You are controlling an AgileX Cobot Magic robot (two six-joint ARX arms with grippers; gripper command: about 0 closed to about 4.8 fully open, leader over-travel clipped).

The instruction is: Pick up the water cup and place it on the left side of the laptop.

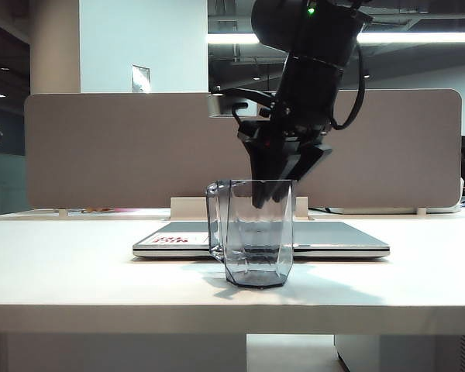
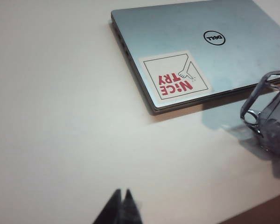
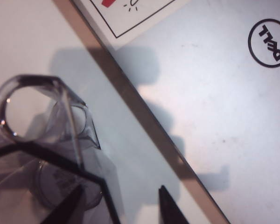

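A bright ceiling strip light (image 1: pixel 240 38) is seen at the top of the exterior view, where the arm is rendered as a dark silhouette. Soft shadows are cast on the white table (image 1: pixel 77 263). The wrist views are slightly washed out and soft.

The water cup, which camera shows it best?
The exterior view: the whole water cup stands upright before the laptop. The right wrist view shows its rim, handle, walls and base; the left wrist view catches an edge.

white table (image 1: pixel 77 271) | grey divider panel (image 1: pixel 116 147) behind | pillar (image 1: pixel 54 46)
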